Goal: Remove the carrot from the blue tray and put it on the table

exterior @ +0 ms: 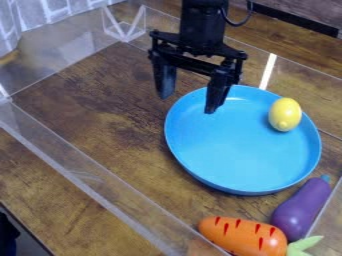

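One dark wood-grain table [94, 120], walled by low clear acrylic. On it, a wide round blue tray [234, 150], shallow with a raised rim. Over the tray's upper-left edge, a black claw [193, 93] pointing down, fingers spread wide open, gripping nothing. Right of the tray at the lower corner, a purple eggplant [305, 208] on the table. Beside it at the bottom edge, the striped orange carrot [243, 236], lying on the table outside the tray, green leaves toward the right. Inside the tray near its right rim, a small yellow lemon [283, 113].
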Controlling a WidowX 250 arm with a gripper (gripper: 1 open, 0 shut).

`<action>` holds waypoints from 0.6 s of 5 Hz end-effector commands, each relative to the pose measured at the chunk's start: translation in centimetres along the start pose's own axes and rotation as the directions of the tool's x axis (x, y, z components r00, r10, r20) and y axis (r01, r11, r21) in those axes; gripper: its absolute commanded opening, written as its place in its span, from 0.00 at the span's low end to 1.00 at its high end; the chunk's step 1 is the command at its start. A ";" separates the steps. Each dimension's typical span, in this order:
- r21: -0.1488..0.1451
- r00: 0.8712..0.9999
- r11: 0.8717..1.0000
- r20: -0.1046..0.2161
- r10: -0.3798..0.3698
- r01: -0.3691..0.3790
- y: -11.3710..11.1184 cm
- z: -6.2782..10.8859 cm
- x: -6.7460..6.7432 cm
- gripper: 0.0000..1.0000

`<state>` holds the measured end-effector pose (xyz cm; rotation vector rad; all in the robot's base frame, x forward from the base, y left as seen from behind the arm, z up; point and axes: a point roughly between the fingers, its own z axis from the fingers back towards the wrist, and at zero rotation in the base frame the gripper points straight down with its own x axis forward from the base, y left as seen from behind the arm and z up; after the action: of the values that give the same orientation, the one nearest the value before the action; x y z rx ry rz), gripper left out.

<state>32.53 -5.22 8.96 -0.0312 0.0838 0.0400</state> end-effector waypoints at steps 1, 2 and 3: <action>-0.017 0.998 1.000 0.062 -0.017 0.018 -1.1 1.3 1.2 1.00; -0.026 0.998 1.000 0.066 -0.016 0.017 -1.7 0.9 1.7 1.00; -0.041 0.996 0.999 0.086 -0.012 0.016 -2.8 0.7 2.6 1.00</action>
<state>34.50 -7.05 7.72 -0.0589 0.0593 0.0526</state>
